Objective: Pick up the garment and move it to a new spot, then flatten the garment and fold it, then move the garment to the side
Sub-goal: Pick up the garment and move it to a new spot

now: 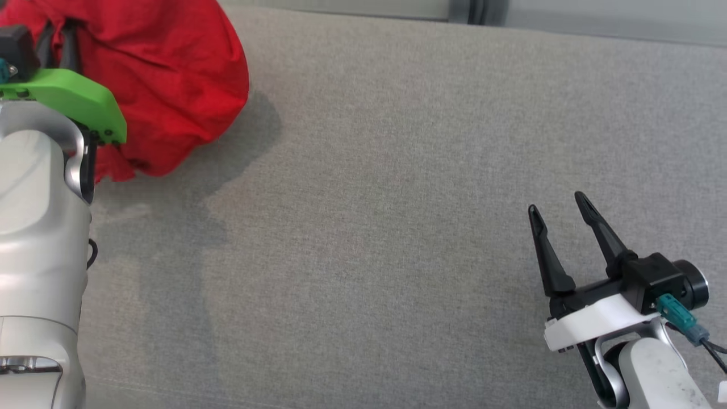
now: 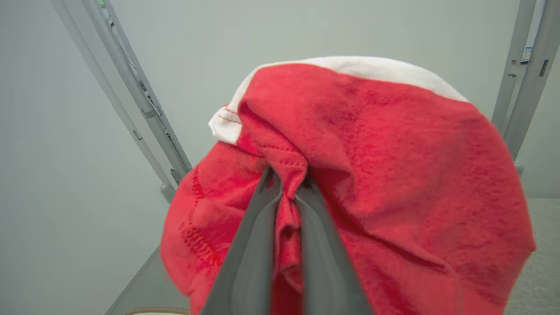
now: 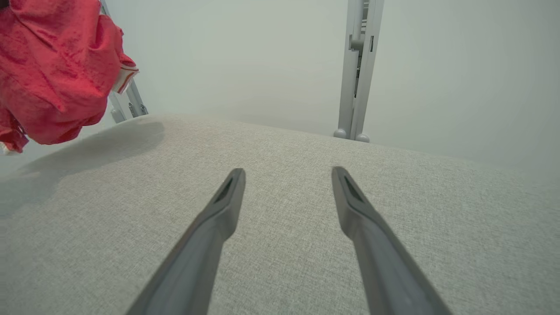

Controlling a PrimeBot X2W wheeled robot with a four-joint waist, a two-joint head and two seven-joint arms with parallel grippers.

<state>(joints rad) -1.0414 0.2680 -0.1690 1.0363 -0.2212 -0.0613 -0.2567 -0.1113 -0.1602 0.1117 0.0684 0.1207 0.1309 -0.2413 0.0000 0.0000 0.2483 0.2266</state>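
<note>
Red knit cloth garment point(image 2: 393, 175), matt grey woven surface point(image 1: 397, 227), smooth dark plastic right tool point(image 1: 556, 203), glossy pale forearm point(image 1: 34, 227)

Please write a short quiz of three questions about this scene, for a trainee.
1. True or false: the right hand holds the garment.
2. The garment is: A) blue, B) red with a white edge, C) green.
3. Fill in: the left hand is shut on the ____.
Key: 1 false, the right hand is open over the grey surface; 2 B; 3 garment.
</note>
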